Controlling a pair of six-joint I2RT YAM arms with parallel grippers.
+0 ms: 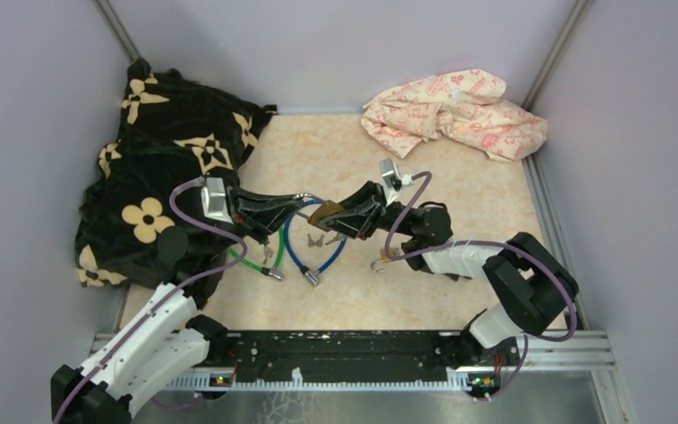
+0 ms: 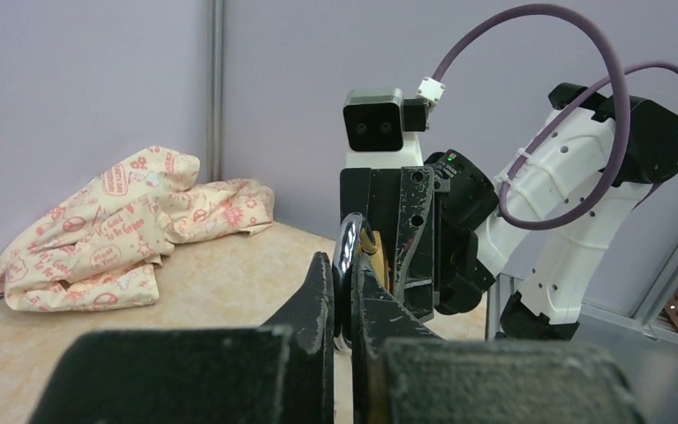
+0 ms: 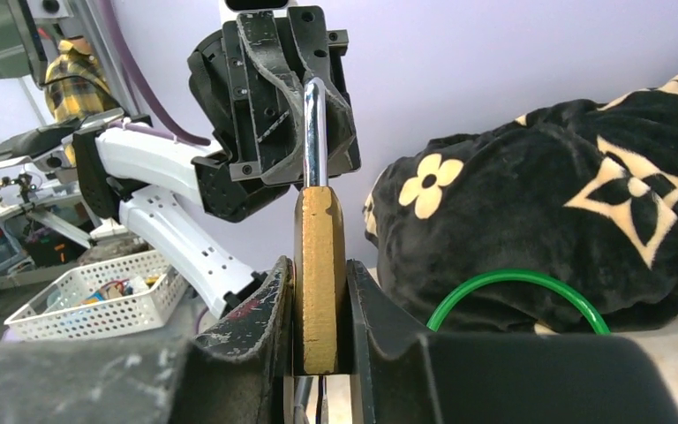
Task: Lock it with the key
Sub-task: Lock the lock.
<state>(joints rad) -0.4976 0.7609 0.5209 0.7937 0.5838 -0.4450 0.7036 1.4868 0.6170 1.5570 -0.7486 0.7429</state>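
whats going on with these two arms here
The two arms hold a brass padlock between them. The right claw grips its body, and the left claw is clamped on its shackle. The keys show just below the lock, but whether one sits in the keyhole cannot be told. A blue cable and a green cable lie underneath.

Lilac walls (image 1: 35,106), metal corner posts (image 1: 116,26), beige marbled tabletop (image 1: 481,177), even light.
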